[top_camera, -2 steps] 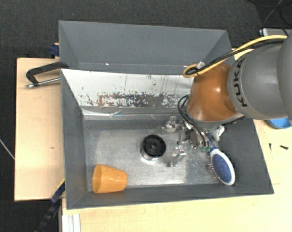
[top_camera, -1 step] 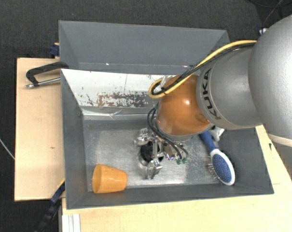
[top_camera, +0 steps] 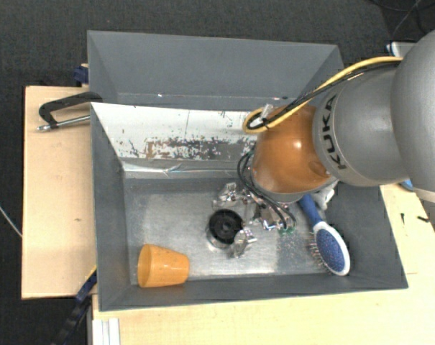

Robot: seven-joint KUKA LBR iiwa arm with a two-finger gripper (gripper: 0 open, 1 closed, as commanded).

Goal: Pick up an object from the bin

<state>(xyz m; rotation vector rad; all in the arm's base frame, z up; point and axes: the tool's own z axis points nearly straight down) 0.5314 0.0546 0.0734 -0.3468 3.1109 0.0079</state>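
The grey arm (top_camera: pixel 375 121) is showing the word KUKA (top_camera: pixel 323 141) on its shell. The pincer (top_camera: pixel 235 221) is hanging over the middle of the bin (top_camera: pixel 106 214), just above a small black round thing (top_camera: pixel 223 226); I cannot tell if it is open or closed. Bare floor is lying to its left. An orange cup (top_camera: pixel 162 266) is lying sideways near the front wall, wide end pointing left. A blue brush (top_camera: pixel 331 249) is slanting beside the right wall.

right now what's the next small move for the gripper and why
Probably ease straight down a little: the gripper sits mid-bin right over a small black round thing, while the orange cup at lower left and the blue brush at right both lie apart from it. Whether it touches the black thing yet, I cannot tell.
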